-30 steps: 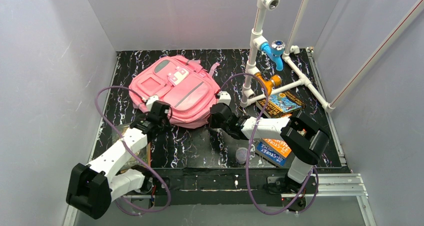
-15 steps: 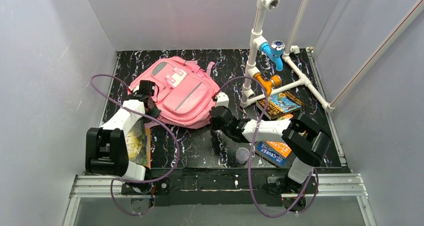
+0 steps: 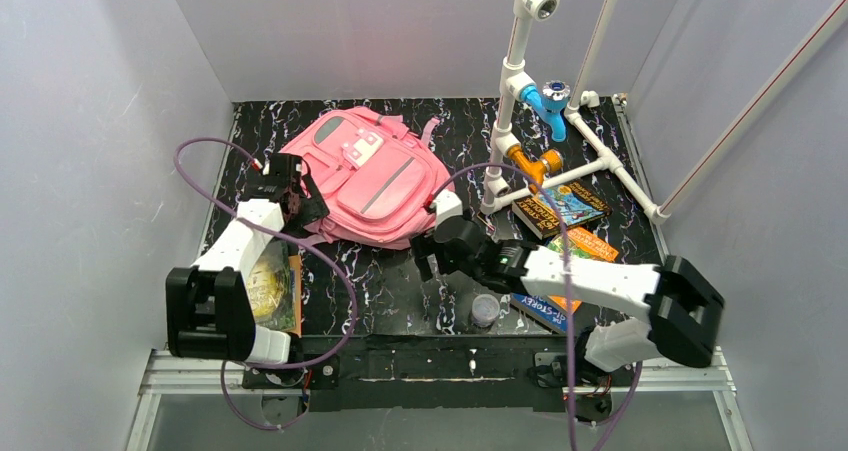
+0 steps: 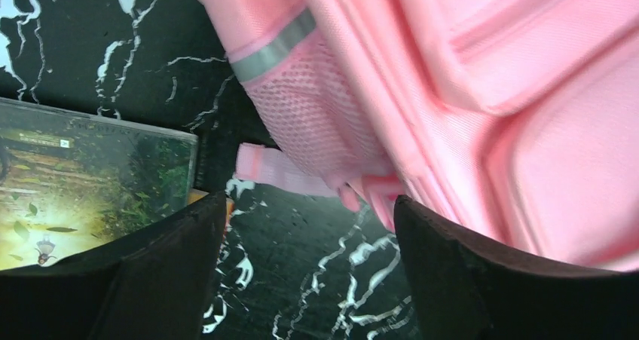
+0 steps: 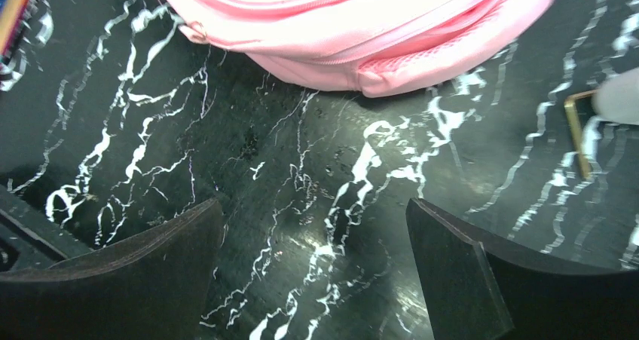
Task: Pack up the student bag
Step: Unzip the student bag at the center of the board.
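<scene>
The student bag, a pink backpack with a grey strip and a white patch, lies flat at the back left of the black marbled table. My left gripper sits at the bag's left edge. In the left wrist view it stands open over bare table, with the bag's mesh side pocket and a loose pink strap just ahead. My right gripper is off the bag's near right corner. It is open too and holds nothing, with the bag's bottom edge beyond the fingers.
A green picture book lies by the left arm, also in the left wrist view. Colourful books and a clear cup lie near the right arm. A white pipe frame with a blue tap stands at the back right.
Both grippers were shut and now stand open. The left arm swung back to the bag's left edge. The bag shifted back and right. The right gripper drew back slightly toward the near side.
</scene>
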Controlling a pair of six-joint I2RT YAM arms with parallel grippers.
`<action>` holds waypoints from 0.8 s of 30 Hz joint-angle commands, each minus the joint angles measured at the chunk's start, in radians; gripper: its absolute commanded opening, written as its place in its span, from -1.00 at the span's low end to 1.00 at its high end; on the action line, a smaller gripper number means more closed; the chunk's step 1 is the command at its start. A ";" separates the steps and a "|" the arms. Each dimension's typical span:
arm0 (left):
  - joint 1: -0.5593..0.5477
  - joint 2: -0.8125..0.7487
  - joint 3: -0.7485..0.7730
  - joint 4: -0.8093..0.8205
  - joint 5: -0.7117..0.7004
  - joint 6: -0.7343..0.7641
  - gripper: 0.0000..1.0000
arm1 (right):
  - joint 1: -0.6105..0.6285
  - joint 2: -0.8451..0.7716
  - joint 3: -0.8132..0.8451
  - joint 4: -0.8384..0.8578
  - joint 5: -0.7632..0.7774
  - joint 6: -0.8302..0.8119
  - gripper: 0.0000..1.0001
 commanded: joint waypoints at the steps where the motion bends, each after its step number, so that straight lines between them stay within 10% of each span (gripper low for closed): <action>1: -0.015 -0.165 -0.022 -0.015 0.105 -0.029 0.68 | -0.004 -0.178 -0.041 -0.148 0.058 -0.022 0.97; 12: -0.189 -0.470 -0.140 0.000 0.262 0.102 0.93 | -0.048 -0.450 -0.176 -0.341 0.266 0.331 0.97; 24: -0.452 -0.535 -0.157 0.125 0.248 0.323 0.90 | -0.595 -0.571 -0.405 -0.126 -0.110 0.550 0.79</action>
